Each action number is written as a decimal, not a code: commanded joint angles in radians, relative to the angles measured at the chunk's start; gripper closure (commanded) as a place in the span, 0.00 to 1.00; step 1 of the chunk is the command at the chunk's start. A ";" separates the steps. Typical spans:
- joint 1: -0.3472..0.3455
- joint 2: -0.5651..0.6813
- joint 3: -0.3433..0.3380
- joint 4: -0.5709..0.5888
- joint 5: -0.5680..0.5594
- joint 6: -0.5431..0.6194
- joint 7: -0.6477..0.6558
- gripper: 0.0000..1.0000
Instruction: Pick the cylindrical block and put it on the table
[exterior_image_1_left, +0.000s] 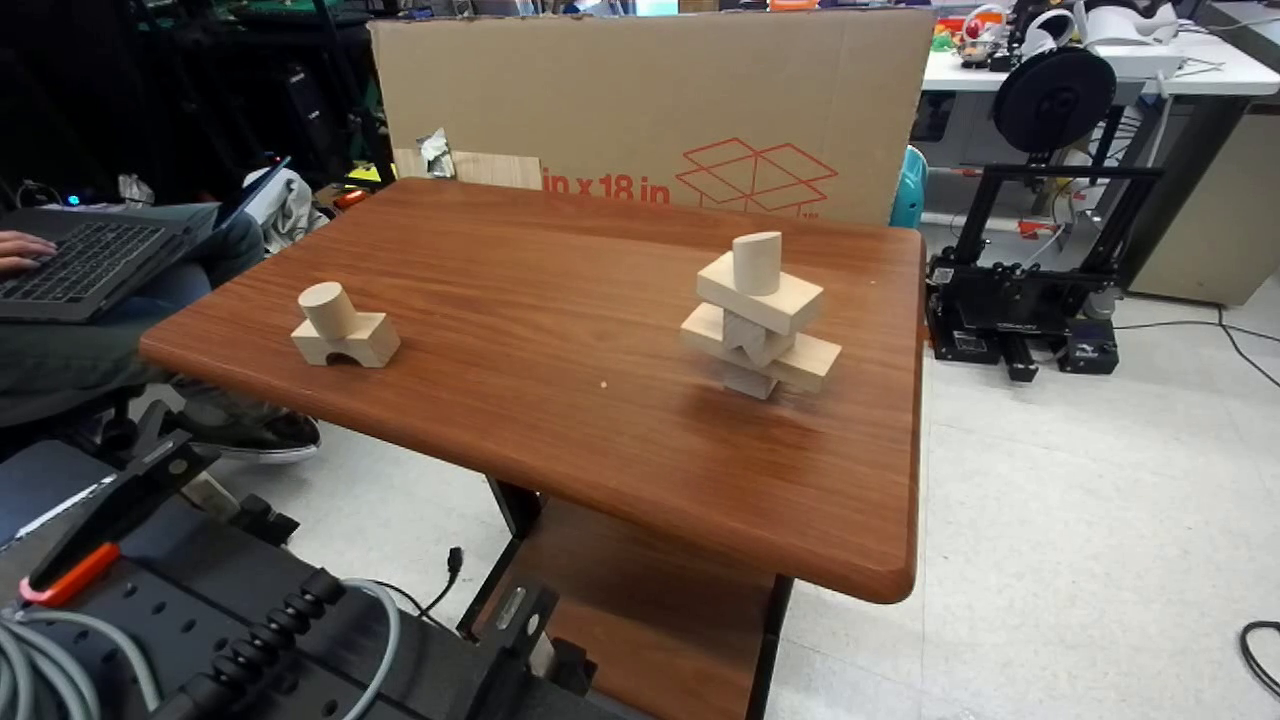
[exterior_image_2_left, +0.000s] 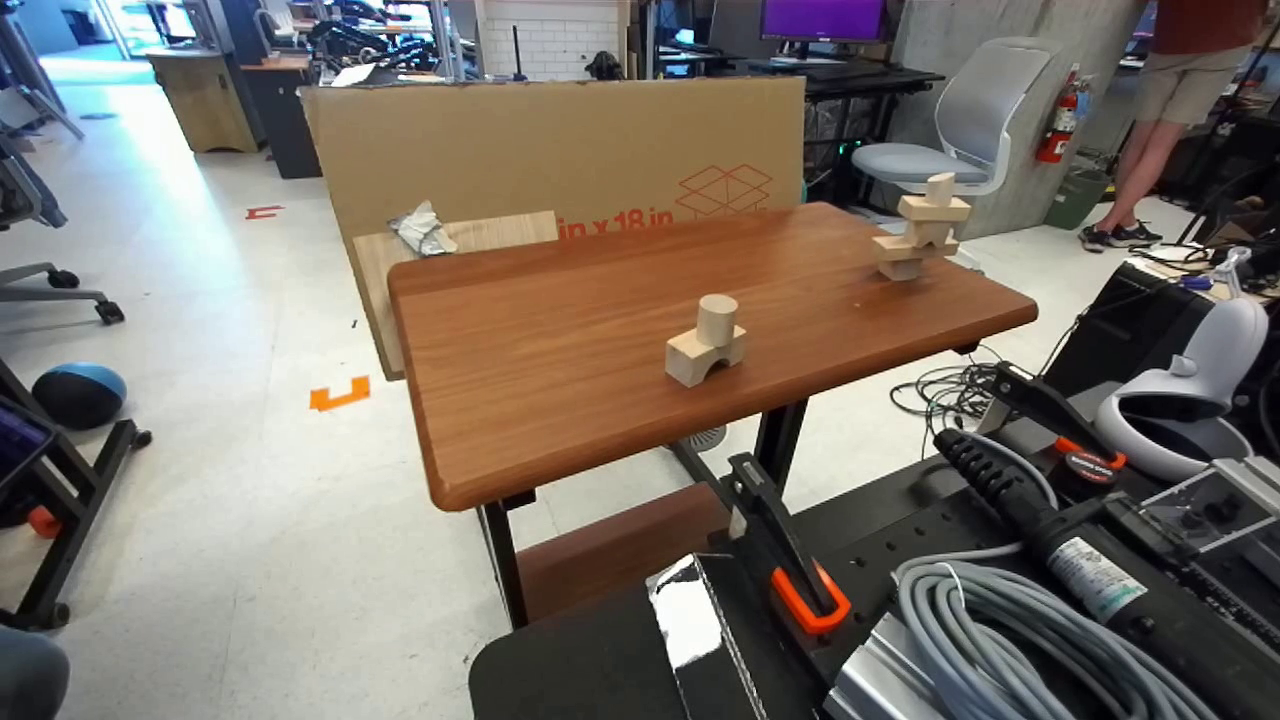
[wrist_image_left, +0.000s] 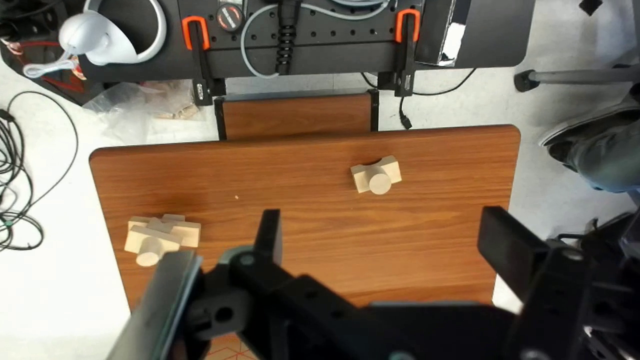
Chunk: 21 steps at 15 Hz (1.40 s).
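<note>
Nearest the camera, in the wrist view, the gripper (wrist_image_left: 382, 225) is found with its two fingers (wrist_image_left: 270, 235) spread wide, the table (wrist_image_left: 300, 172) being seen between and beyond them. Past the fingertips and apart from them, the cylindrical block (wrist_image_left: 379, 182) is stood on end on the notched block (wrist_image_left: 392, 170), an arrangement confirmed in both exterior views. The notched block is seated on the table with its arched opening downward, near the edge that faces the dark bench (wrist_image_left: 330, 57). Well apart from this pair, a pile of wooden blocks (wrist_image_left: 162, 239) is stacked crosswise, its top formed by a slant-cut cylinder (exterior_image_1_left: 757, 265); the lower layers are partly covered, so their exact number could not fairly be certified. A small pale speck (exterior_image_1_left: 603, 384) is noted on the table between the two groups. Along the bench edge, orange-handled clamps (wrist_image_left: 407, 55) are mounted. Behind the table, in both exterior views, a cardboard panel (exterior_image_1_left: 640, 90) with red print is stood.
</note>
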 joint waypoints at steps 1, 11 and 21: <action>0.024 0.244 0.010 0.088 0.025 0.083 -0.011 0.00; 0.038 0.667 0.075 0.207 -0.092 0.215 0.013 0.00; 0.108 0.899 0.109 0.282 -0.313 0.256 0.003 0.00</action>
